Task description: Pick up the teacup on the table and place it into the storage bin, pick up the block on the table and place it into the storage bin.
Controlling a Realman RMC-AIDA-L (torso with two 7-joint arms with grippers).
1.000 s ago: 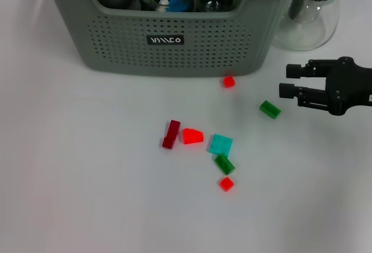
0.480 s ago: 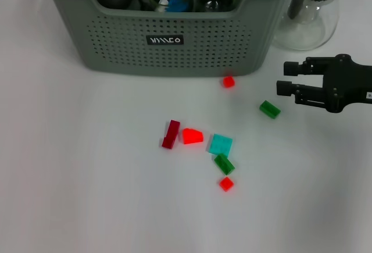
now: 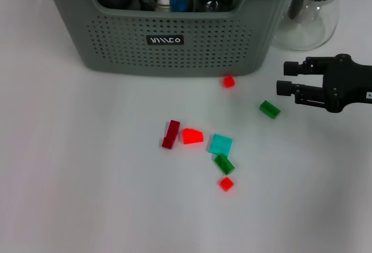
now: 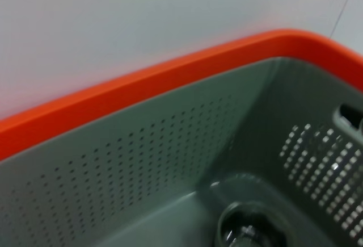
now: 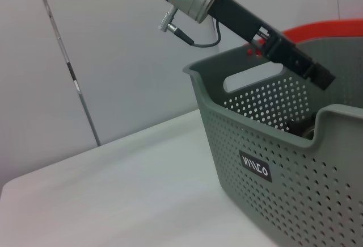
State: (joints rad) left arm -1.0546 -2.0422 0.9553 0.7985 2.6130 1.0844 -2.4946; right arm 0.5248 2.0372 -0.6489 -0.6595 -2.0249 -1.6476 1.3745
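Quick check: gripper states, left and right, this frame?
Left gripper: over the storage bin; open or closed cannot be told.
Right gripper: jaws open, holding nothing, above the table near a green block.

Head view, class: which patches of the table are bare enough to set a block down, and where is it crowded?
Bare: the table's left side, below the storage bin, and the near right corner below the right gripper. Crowded: the centre, around the red wedge, teal block and dark red bar.
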